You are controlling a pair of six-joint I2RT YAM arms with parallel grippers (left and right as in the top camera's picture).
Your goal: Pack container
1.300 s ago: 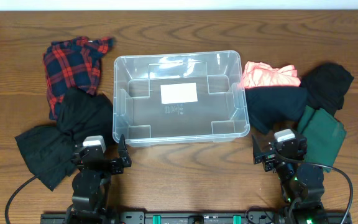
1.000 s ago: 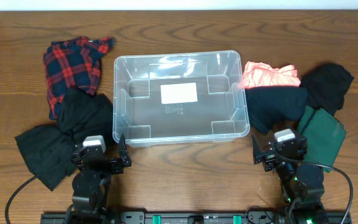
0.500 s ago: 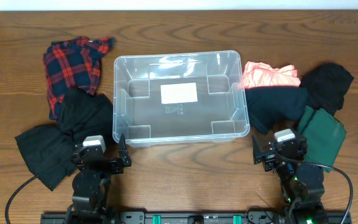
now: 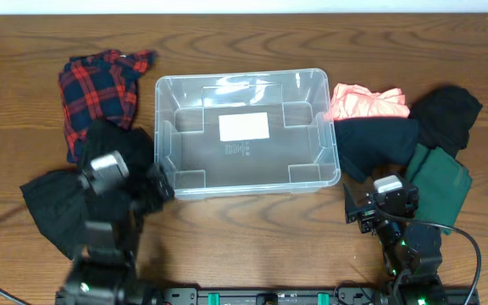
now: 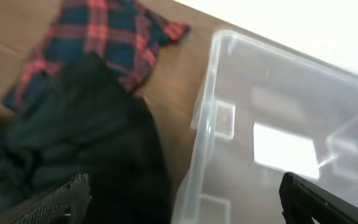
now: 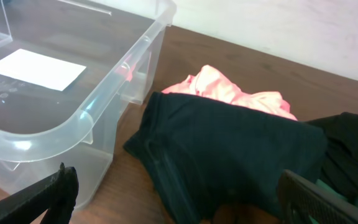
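The left pincer (image 5: 184,186) is found advanced from its earlier station at the worktop's (image 4: 252,246) near edge. It is now placed over the black garment (image 4: 58,203) beside the container's (image 4: 261,165) left wall, jaws spread wide, nothing gripped. The right pincer (image 6: 178,183) is unmoved, likewise wide open, near the right front corner. The container is seated centrally. A plaid shirt (image 4: 98,89) is noted at left. Pink (image 4: 367,103), dark (image 4: 375,144) and green (image 4: 437,182) garments are heaped at right, the dark one just beside the wall.
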